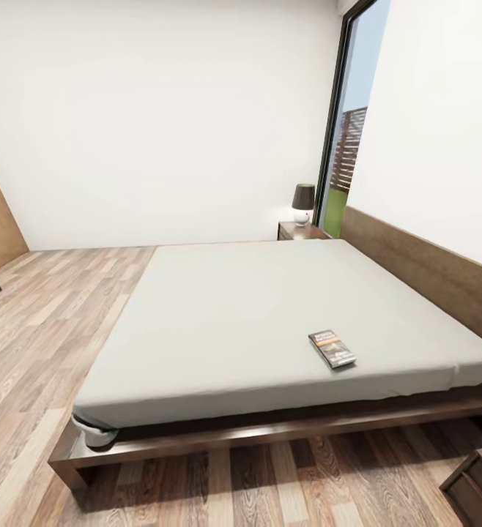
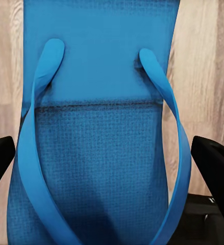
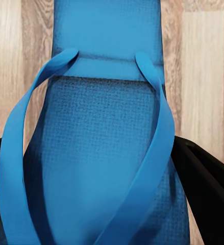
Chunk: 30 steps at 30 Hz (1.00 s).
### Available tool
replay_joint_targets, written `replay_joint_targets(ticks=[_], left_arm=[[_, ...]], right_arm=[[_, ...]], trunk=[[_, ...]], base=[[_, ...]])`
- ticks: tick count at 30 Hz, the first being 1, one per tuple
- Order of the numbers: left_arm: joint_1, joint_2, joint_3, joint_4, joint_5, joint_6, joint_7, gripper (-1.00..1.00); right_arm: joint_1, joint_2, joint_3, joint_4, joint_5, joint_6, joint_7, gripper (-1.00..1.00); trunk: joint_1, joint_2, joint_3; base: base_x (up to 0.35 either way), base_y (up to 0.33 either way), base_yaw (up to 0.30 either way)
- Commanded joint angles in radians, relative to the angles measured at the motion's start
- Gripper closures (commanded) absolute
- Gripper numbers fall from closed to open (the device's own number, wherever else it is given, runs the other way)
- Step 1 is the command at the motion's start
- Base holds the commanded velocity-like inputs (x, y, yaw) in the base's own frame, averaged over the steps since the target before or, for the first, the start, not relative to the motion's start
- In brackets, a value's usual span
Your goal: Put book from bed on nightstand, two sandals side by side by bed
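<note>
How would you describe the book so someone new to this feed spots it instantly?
Start with the large bed and its plain grey mattress that takes up most of the head view. Move to the near edge, towards the headboard side, where the book lies flat. It is a small thin paperback with a dark cover and an orange band, the sole item on the bare mattress.

Book (image 1: 332, 348) on bed (image 1: 219, 329).
</note>
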Motion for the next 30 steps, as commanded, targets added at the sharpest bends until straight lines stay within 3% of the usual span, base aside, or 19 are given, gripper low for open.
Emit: replay_joint_targets(ticks=[1, 30], left_arm=[[0.0, 0.0, -0.006, 0.001, 0.009, -0.004, 0.003, 1.0], [0.0, 0.0, -0.007, 0.001, 0.009, -0.008, 0.003, 1.0]], right_arm=[[-0.001, 0.0, 0.007, 0.001, -0.004, -0.003, 0.002, 1.0], [-0.001, 0.0, 0.008, 0.001, 0.0, -0.004, 0.002, 1.0]], trunk=[[0.004, -0.008, -0.004], [0.115, -0.211, -0.095]], base=[[0.0, 0.0, 0.0], [0.0, 0.0, 0.0]])
